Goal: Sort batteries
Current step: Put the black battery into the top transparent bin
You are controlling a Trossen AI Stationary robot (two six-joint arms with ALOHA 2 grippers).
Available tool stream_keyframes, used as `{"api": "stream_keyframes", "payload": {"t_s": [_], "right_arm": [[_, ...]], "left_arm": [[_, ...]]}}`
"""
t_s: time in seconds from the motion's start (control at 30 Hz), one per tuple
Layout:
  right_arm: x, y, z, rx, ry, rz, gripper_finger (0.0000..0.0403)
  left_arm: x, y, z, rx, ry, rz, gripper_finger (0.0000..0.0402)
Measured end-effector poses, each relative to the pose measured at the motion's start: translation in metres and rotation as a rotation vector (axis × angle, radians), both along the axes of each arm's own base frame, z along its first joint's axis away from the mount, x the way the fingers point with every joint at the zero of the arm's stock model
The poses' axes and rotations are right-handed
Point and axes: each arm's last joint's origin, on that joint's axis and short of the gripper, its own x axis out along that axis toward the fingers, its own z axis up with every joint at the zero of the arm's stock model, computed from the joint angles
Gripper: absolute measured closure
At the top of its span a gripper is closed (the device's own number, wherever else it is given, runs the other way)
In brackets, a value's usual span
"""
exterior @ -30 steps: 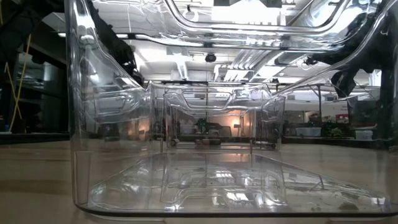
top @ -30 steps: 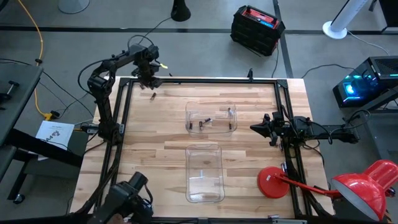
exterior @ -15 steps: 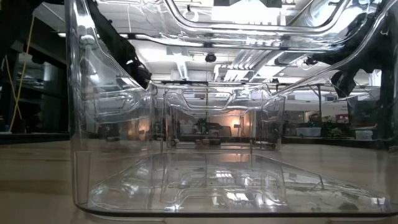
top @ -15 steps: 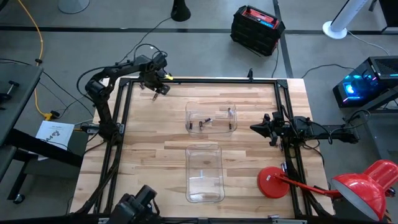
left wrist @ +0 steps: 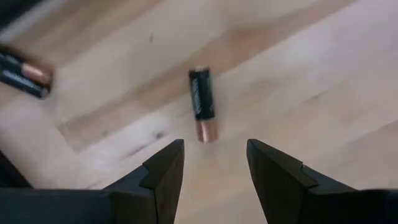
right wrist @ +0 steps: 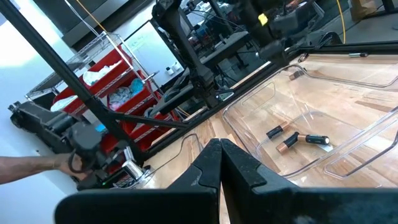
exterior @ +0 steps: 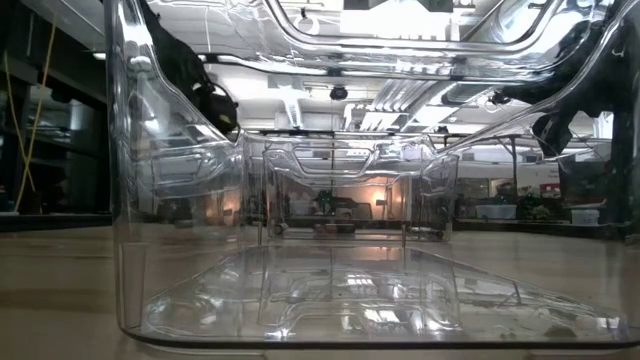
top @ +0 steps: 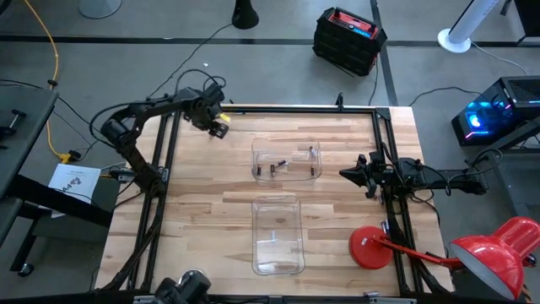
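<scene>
Over the last second the left arm has swung away from the far left corner of the pale wooden worktop (top: 202,211), its left gripper (left wrist: 211,171) now hovering, jaws spread, just short of a loose black copper-tipped battery (left wrist: 202,104). The right gripper (right wrist: 219,163) waits at the right edge, jaws pressed together. Sorting looks barely begun: a few cells lie in the farther clear plastic bin (top: 288,160); the nearer bin (top: 278,234) holds almost nothing.

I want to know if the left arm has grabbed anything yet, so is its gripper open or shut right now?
Open. In the left wrist view the left gripper shows a clear gap between its fingers, nothing held, and a battery lies flat on the table just beyond them.
</scene>
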Motion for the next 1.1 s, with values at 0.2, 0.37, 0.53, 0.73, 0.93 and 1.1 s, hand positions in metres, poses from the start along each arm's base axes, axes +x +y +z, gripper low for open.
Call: {"api": "stream_keyframes", "payload": {"t_s": [0.2, 0.37, 0.53, 0.73, 0.93, 1.1], "right_arm": [[0.000, 0.000, 0.000, 0.000, 0.000, 0.000, 0.0402], [0.000, 0.000, 0.000, 0.000, 0.000, 0.000, 0.0402], [0.000, 0.000, 0.000, 0.000, 0.000, 0.000, 0.0402], [0.000, 0.000, 0.000, 0.000, 0.000, 0.000, 0.0402], [0.000, 0.000, 0.000, 0.000, 0.000, 0.000, 0.0402], [0.000, 0.000, 0.000, 0.000, 0.000, 0.000, 0.0402]], "left_arm": [[0.013, 0.004, -0.010, 0.070, -0.035, 0.063, 0.0231], [0.015, 0.004, -0.011, 0.101, -0.012, 0.072, 0.0231], [0.015, 0.004, -0.012, 0.115, 0.001, 0.096, 0.0231], [0.021, 0.005, 0.018, 0.178, -0.061, 0.071, 0.0231], [0.030, -0.022, 0.036, 0.231, -0.040, -0.005, 0.0231], [0.038, -0.060, 0.022, 0.282, -0.045, -0.055, 0.0231]]}}
